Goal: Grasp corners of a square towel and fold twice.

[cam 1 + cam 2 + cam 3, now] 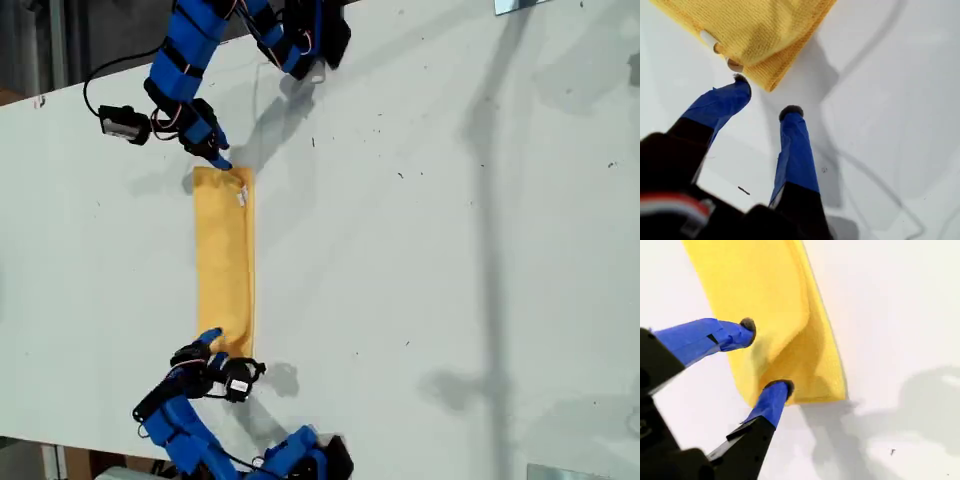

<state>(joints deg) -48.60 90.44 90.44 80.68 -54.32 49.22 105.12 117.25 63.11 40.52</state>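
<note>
At the lower edge of the exterior view, the second pincer (218,348) is seen at the near end of the towel (225,260). In the second wrist view this pincer (763,356) is held open, with its jaws set wide apart over the cloth. One blue-taped fingertip (747,325) is placed above the top layer. The other fingertip (779,386) is pressed against the towel's end edge, just beside a rounded corner (836,390). Between the two fingertips the yellow-orange cloth is slightly humped. No part of it is pinched.

The towel is laid on the white surface (450,250) in the exterior view's left half. It is folded into a long, narrow strip that runs from the lower arm up to the upper arm. A small white tag (241,196) is shown near the strip's far end.

At that far end the first pincer (215,152) is found, just beyond the cloth. In the first wrist view this pincer (766,96) is also open, and nothing is held between its jaws. Its tips are lowered to the bare surface, just beside a corner (771,82) of the towel. The white tag (707,38) is seen at the folded edge close to one fingertip (741,80). Whether that fingertip touches the cloth cannot be told.
</note>
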